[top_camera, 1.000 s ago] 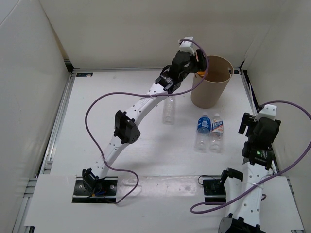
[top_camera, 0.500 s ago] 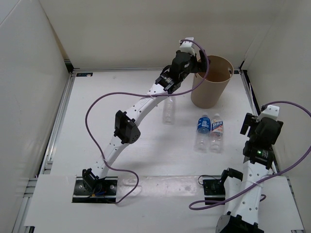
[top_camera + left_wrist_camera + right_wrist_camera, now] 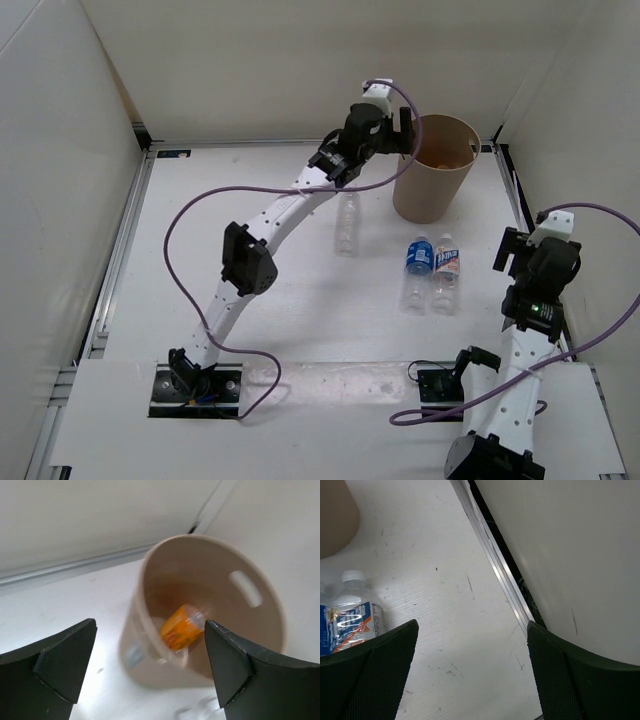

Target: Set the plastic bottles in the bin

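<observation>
Four bottles total, one bin. The short orange bottle is down inside the tan bin, lying tilted on the bottom. The left wrist view looks at a slant into the bin past the rim, and there's an oval handle slot in the far wall. The orange bottle has a label with some print on it, but it's way too blurry to read.

The other three are lying on the white table:
- The slim clear bottle sits just in front and left of the bin, and I can't make out a label on it.
- The blue-label bottle and the white-orange-label bottle lie side by side, touching or nearly so, in front of the bin with their caps pointing toward it. The right wrist cam catches the white-orange one with orange and blue swirls on its label, but no words I can make out.

The left gripper hangs above the bin's left rim with its fingers spread wide and nothing between them, so the orange bottle is below it, not in it. The right gripper is over by the right edge, fingers also spread and empty, with the two labelled bottles near it on its left.
</observation>
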`<action>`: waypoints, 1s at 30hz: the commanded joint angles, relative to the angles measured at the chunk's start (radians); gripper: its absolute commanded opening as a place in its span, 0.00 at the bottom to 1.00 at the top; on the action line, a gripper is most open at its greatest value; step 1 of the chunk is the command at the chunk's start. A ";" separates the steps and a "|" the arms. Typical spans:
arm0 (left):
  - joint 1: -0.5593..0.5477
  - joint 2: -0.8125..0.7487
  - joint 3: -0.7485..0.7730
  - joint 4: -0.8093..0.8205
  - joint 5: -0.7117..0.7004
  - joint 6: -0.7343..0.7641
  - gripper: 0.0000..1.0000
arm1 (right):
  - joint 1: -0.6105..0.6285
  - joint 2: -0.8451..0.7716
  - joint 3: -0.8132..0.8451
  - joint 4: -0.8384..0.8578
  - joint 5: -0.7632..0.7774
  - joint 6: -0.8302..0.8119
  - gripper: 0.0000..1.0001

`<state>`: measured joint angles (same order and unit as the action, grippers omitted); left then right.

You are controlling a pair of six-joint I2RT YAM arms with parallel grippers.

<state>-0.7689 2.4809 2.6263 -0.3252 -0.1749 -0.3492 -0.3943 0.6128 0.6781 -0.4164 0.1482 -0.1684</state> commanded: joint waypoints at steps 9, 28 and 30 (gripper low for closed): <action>0.167 -0.408 -0.488 -0.055 0.084 0.025 0.99 | 0.018 0.028 0.037 0.054 -0.137 -0.003 0.90; 0.189 -0.108 -0.303 -0.481 0.532 0.045 0.99 | 0.012 0.031 0.026 0.013 -0.125 -0.042 0.90; 0.191 -0.086 -0.313 -0.500 0.516 0.052 0.99 | 0.012 0.025 0.028 0.004 -0.119 -0.042 0.90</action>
<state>-0.5838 2.4168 2.2715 -0.7166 0.3161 -0.3252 -0.3786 0.6495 0.6788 -0.4091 0.0231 -0.1951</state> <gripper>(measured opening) 0.992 0.904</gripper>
